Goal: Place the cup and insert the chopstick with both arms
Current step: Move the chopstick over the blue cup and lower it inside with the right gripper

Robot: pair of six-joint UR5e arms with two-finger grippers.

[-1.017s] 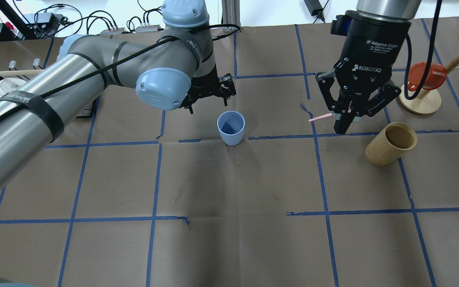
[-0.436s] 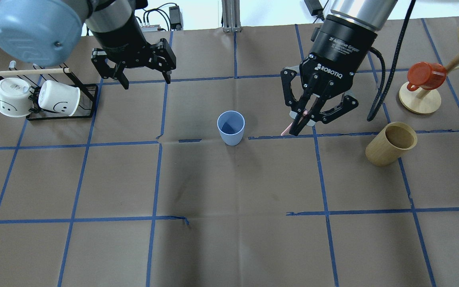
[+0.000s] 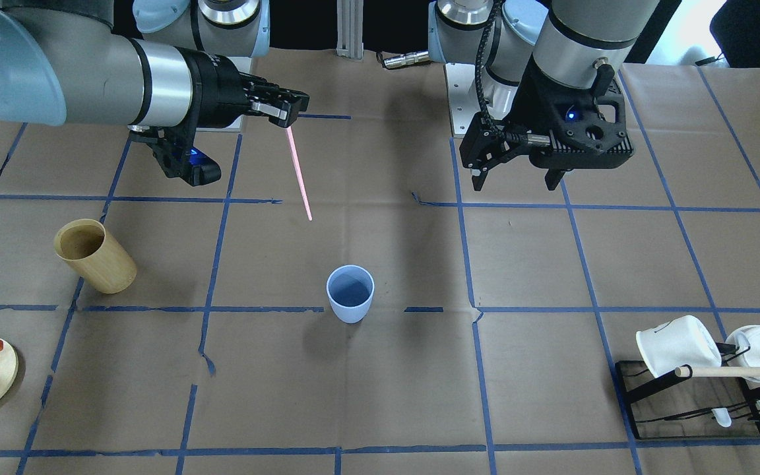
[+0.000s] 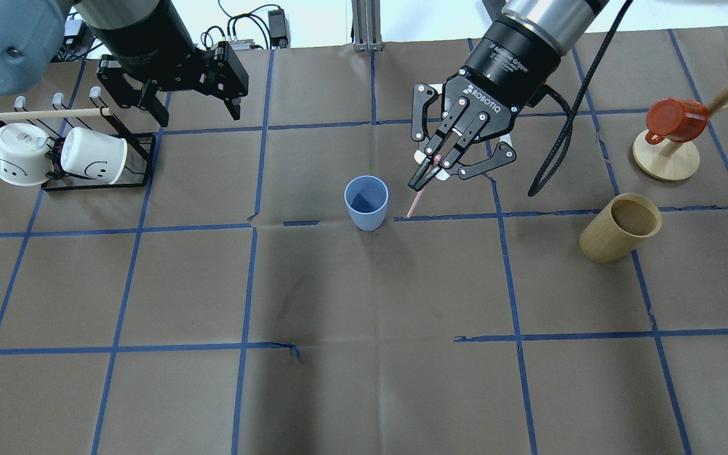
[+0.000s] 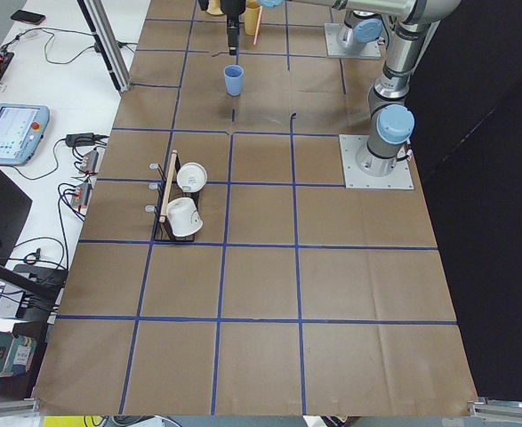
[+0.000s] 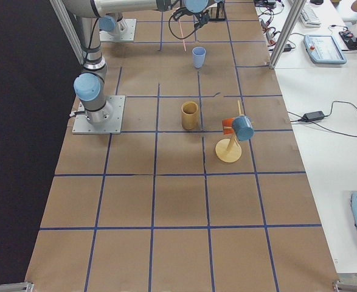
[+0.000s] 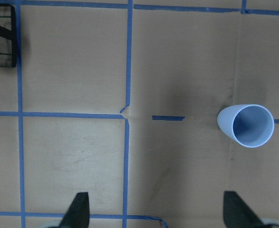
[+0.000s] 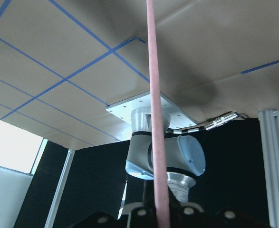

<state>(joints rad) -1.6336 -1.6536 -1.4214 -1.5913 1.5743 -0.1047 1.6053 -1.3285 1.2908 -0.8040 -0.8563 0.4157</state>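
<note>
Right gripper (image 4: 419, 181) is clamped right down on the top end of the pink chopstick (image 3: 299, 173), fingers pinched together with basically just the stick between them. It's held up in the air and the stick hangs slanted below it, tip clear of the table and not in anything. The blue cup (image 4: 366, 202) stands upright on the brown paper, lower down and off to the left-arm side of that gripper, and it looks empty. On the gripper's other side there's a wooden tumbler (image 4: 620, 227) on the table, and further out past that a red mug (image 4: 675, 117) hung on a wooden stand (image 4: 666, 159). Well beyond the cup, the left gripper (image 4: 198, 114) hovers with its fingers spread wide and nothing in them, well away from the black rack (image 4: 125, 180) with two white cups (image 4: 93, 156).
</note>
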